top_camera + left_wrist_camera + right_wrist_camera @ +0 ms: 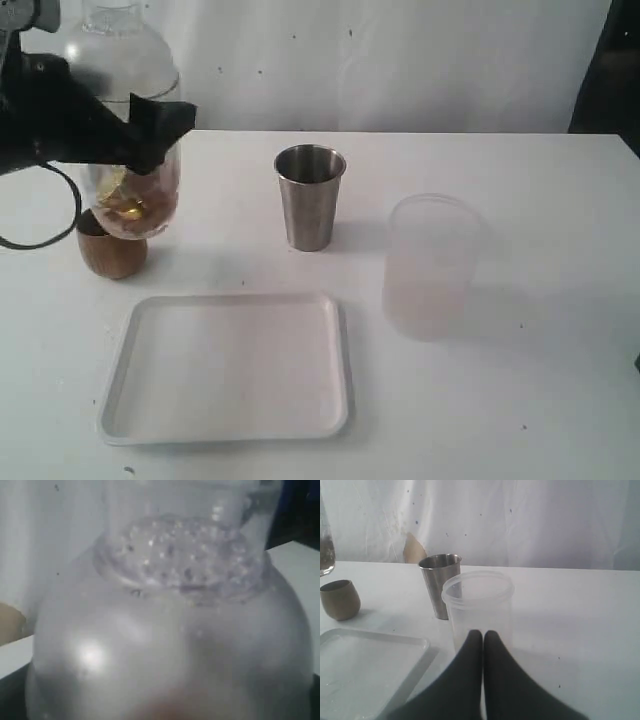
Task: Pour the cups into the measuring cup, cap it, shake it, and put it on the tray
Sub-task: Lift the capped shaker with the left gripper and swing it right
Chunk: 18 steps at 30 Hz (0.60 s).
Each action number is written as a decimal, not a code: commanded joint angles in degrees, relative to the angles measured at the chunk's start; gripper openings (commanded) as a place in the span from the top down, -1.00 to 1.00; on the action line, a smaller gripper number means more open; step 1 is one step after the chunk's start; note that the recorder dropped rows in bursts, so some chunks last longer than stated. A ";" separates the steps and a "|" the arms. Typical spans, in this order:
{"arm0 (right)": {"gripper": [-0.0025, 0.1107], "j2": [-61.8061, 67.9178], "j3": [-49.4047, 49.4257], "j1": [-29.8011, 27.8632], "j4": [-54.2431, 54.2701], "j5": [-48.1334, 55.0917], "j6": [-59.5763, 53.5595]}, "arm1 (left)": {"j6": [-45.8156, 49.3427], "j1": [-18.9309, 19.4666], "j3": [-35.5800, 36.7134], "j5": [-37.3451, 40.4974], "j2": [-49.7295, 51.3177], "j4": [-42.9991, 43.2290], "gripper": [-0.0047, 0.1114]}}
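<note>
While the left tool point(150, 132) clasps the measuring cup point(135, 195) around its upper body, jaws spread wide against the cup's sides, the cup hangs clear of the worktop point(520, 400) with the cap point(120, 50) seated on it, the dome rising above the tool. Brown and yellow pieces lie in the cup's lower part, below the tool. Under that tool stands the wooden cup point(112, 255), its rim partly covered by the measuring cup's base in the exterior view; whether the two touch cannot be told. Seen from the left wrist, the cap's clear dome fills most of the view, close to the tool. The right tool point(483, 647) has its fingers pressed together with nothing between them. Just ahead of its tips stands the frosted cup point(477, 610), upright with its mouth open; beyond that, a little toward the left tool's side, stands the steel tumbler point(440, 585). The tray point(365, 665) lies flat on the worktop beside the right tool, between it and the wooden cup
</note>
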 commanded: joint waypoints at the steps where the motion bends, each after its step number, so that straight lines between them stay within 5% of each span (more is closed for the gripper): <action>1: 0.96 -0.33 0.36 -0.19 0.05 -0.36 0.22 | 7.97 7.38 -1.25 5.76 -1.41 -28.25 0.92; 3: 0.96 -0.33 0.36 -0.19 0.05 -0.36 0.22 | 7.62 5.95 -1.25 5.38 -1.41 -25.20 0.92; 6: 0.96 -0.33 0.36 -0.19 0.05 -0.36 0.22 | 3.11 -3.90 -1.25 -0.10 -2.15 6.89 0.92; 10: 0.96 -0.33 0.36 -0.19 0.05 -0.36 0.22 | 3.25 -1.11 -3.89 9.93 -1.94 -7.78 0.92; 18: 0.96 -0.33 0.36 -0.19 0.05 -0.36 0.22 | 10.91 -15.93 -15.32 31.72 2.56 0.52 0.92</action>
